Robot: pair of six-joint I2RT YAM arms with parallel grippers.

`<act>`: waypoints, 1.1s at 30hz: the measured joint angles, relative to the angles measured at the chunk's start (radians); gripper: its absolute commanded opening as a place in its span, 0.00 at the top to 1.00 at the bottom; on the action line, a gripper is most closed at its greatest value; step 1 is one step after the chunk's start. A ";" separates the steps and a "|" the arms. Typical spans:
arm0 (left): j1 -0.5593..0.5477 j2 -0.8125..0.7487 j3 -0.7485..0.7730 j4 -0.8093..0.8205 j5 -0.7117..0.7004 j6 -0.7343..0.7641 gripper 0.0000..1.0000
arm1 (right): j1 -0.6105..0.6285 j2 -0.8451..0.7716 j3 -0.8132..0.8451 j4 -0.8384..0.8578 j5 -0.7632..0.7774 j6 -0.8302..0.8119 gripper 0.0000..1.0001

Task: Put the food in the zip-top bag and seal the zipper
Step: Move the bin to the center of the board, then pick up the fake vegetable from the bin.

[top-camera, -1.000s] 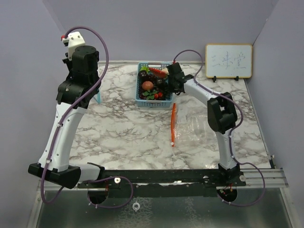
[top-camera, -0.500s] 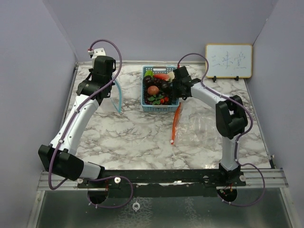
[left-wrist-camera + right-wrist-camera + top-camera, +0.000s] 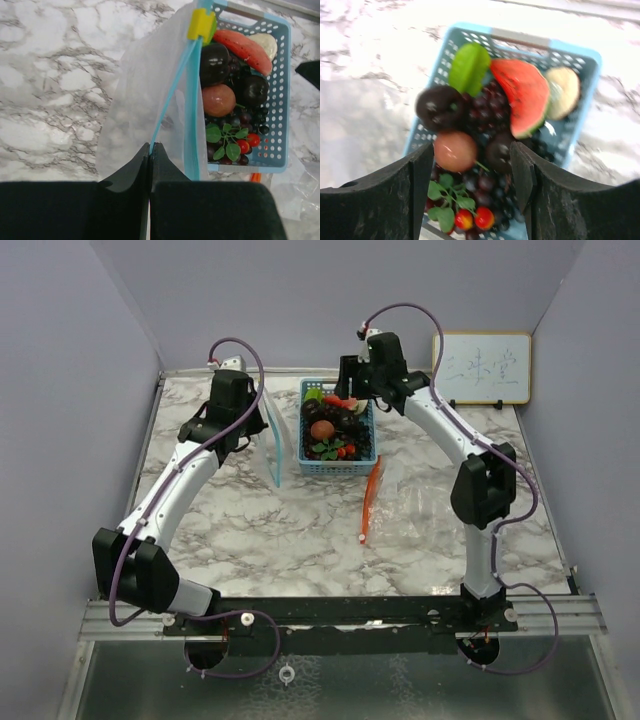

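The food [image 3: 335, 430] lies heaped in a light-blue basket [image 3: 368, 452]: a watermelon wedge [image 3: 522, 95], a reddish round fruit [image 3: 454, 150], dark grapes [image 3: 485, 107], cherry tomatoes [image 3: 475, 219] and green leaves [image 3: 222, 142]. My left gripper [image 3: 151, 146] is shut on the blue zipper edge of a clear zip-top bag [image 3: 142, 100], which hangs just left of the basket [image 3: 280, 90]; its yellow slider [image 3: 201, 22] is at the far end. In the top view the left gripper [image 3: 258, 425] holds that bag [image 3: 272, 450] upright. My right gripper [image 3: 472, 152] hovers open over the fruit, at the basket's far end [image 3: 350, 375].
A second clear bag [image 3: 415, 505] with an orange zipper strip [image 3: 370, 498] lies flat on the marble table [image 3: 250, 530], right of and in front of the basket. A small whiteboard [image 3: 481, 368] stands at the back right. Purple walls close in both sides.
My left arm swung right, carrying the blue-zipper bag down beside the basket. My right gripper opened, lifted off the basket's right side and moved back over its far end.
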State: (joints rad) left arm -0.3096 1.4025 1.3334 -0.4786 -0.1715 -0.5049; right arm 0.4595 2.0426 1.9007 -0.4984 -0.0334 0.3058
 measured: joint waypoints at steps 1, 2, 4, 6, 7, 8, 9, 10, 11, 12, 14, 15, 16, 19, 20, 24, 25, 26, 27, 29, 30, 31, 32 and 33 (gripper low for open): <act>0.000 0.009 -0.008 0.008 0.017 -0.006 1.00 | 0.002 0.023 0.040 0.010 -0.023 -0.001 0.35; 0.000 0.019 -0.013 0.016 0.033 -0.012 1.00 | 0.005 0.051 0.080 0.018 -0.051 -0.003 0.35; 0.000 0.044 -0.020 0.030 0.060 -0.022 1.00 | 0.014 0.108 0.142 0.035 -0.103 -0.007 0.33; 0.000 0.059 -0.022 0.036 0.077 -0.027 1.00 | 0.027 0.162 0.181 0.050 -0.149 -0.010 0.33; 0.000 0.063 -0.022 0.039 0.082 -0.029 1.00 | 0.033 0.187 0.196 0.056 -0.167 -0.012 0.33; 0.000 0.065 -0.022 0.042 0.086 -0.030 1.00 | 0.040 0.222 0.216 0.058 -0.186 -0.013 0.33; 0.000 0.065 -0.021 0.044 0.090 -0.032 1.00 | 0.043 0.245 0.229 0.058 -0.198 -0.013 0.33; 0.000 0.065 -0.021 0.045 0.094 -0.033 1.00 | 0.046 0.274 0.241 0.060 -0.214 -0.012 0.33; 0.000 0.065 -0.021 0.048 0.097 -0.034 1.00 | 0.050 0.292 0.243 0.062 -0.225 -0.012 0.32; 0.000 0.065 -0.021 0.051 0.099 -0.035 1.00 | 0.053 0.307 0.243 0.064 -0.235 -0.011 0.32; 0.000 0.065 -0.021 0.051 0.101 -0.036 1.00 | 0.060 0.337 0.243 0.071 -0.250 -0.008 0.32; 0.000 0.065 -0.021 0.052 0.102 -0.036 1.00 | 0.063 0.349 0.243 0.074 -0.252 -0.005 0.32; 0.000 0.065 -0.021 0.052 0.103 -0.036 1.00 | 0.066 0.355 0.243 0.075 -0.252 -0.003 0.32; 0.000 0.065 -0.021 0.052 0.104 -0.037 1.00 | 0.069 0.373 0.247 0.082 -0.248 0.004 0.33; 0.000 0.065 -0.021 0.052 0.104 -0.037 1.00 | 0.072 0.381 0.253 0.085 -0.236 0.008 0.33; 0.000 0.065 -0.021 0.052 0.104 -0.037 1.00 | 0.083 0.393 0.255 0.098 -0.188 0.017 0.33; 0.000 0.065 -0.021 0.052 0.104 -0.037 1.00 | 0.085 0.397 0.259 0.099 -0.173 0.019 0.33; 0.000 0.065 -0.021 0.051 0.104 -0.037 1.00 | 0.085 0.399 0.266 0.100 -0.161 0.021 0.33; 0.000 0.065 -0.016 0.049 0.104 -0.037 1.00 | 0.085 0.403 0.275 0.100 -0.152 0.023 0.33; 0.000 0.065 0.006 0.042 0.105 -0.038 1.00 | 0.085 0.410 0.291 0.102 -0.139 0.027 0.34; 0.000 0.065 0.024 0.040 0.105 -0.038 1.00 | 0.085 0.411 0.296 0.106 -0.134 0.032 0.34; 0.000 0.065 0.048 0.039 0.105 -0.039 1.00 | 0.085 0.411 0.300 0.108 -0.130 0.039 0.33; 0.000 0.066 0.075 0.038 0.105 -0.039 1.00 | 0.085 0.411 0.302 0.111 -0.127 0.041 0.33; 0.000 0.068 0.110 0.039 0.105 -0.039 1.00 | 0.085 0.411 0.303 0.113 -0.123 0.043 0.33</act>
State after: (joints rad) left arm -0.3096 1.4700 1.4437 -0.4400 -0.0666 -0.5442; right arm 0.5442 2.4538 2.2036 -0.3855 -0.1562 0.3489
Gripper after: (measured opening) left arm 0.018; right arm 0.667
